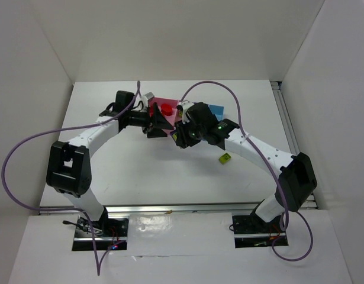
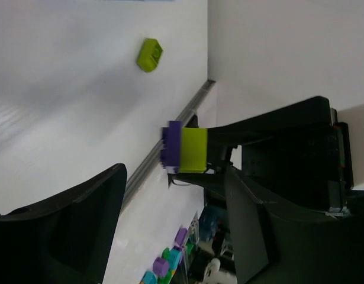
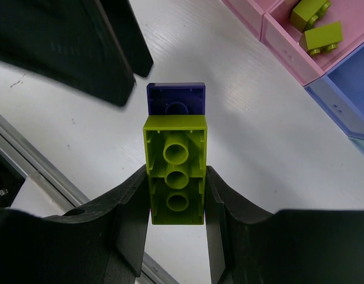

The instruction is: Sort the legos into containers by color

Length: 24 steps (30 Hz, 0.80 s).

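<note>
White surface (image 1: 140,171), white walls around. At centre of the right wrist view, a yellow-green brick (image 3: 174,151) with a purple brick (image 3: 176,99) joined at its far end, clamped in the right claw (image 3: 176,183). Left claw (image 2: 174,198) spread wide, facing it. Two more green bricks (image 3: 315,26) lie in a pink bin (image 3: 288,47), upper right. A loose green brick (image 1: 225,158) sits right of centre on the surface.

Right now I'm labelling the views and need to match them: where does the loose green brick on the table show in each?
Top external: loose brick, right of centre.
Left wrist: upper left.
Right wrist: not in view.
Shared landmark: the green-and-purple brick in the right gripper, at the centre of both wrist views.
</note>
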Available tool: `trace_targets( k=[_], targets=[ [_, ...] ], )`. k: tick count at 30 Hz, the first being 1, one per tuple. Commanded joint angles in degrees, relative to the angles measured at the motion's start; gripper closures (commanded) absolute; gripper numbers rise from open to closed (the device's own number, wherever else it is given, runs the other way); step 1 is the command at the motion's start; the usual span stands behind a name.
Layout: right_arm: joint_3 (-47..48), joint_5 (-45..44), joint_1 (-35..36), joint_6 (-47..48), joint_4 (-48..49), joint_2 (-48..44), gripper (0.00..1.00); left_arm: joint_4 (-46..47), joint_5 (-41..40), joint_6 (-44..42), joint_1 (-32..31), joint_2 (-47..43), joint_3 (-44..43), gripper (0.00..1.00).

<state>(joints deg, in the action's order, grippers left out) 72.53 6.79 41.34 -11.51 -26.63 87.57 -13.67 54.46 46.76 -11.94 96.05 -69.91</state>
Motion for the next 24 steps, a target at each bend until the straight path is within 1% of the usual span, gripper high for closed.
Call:
trace_targets(
  k=[1,4,9,14,15,21,24],
  targets=[
    [0.33,-0.63,-0.30,0.52,0.70,-1.35,0.77,3.65,4.78,-0.71,-3.43,1.76,-3.04,0.24],
    [0.33,-0.63,-0.30,0.52,0.70,-1.35,0.77,5.31,4.25,0.43,-3.44,2.29,-2.51,0.26],
    [0.94,-0.63,-0.30,0.52,0.70,-1.35,0.77,4.53,2.32,-0.18,-3.44,2.92,-1.56,0.30],
    [0.94,-0.63,-0.30,0.52,0.70,-1.35,0.77,9.97,2.94,2.54,-1.77,1.87,1.44,0.31],
    [0.94,-0.63,-0.30,0.52,0.70,-1.35,0.77,9.98,2.94,2.54,-1.24,1.86,1.96,0.31],
    [0.94,-0.63,-0.30,0.52,0.70,-1.35,0.77,9.98,3.55,2.54,-0.71,2.48,1.97,0.39],
    [0.94,-0.63,-0.30,0.52,0.70,-0.83,0.77,9.45,3.55,2.02,-1.24,2.48,1.97,0.40]
  ],
)
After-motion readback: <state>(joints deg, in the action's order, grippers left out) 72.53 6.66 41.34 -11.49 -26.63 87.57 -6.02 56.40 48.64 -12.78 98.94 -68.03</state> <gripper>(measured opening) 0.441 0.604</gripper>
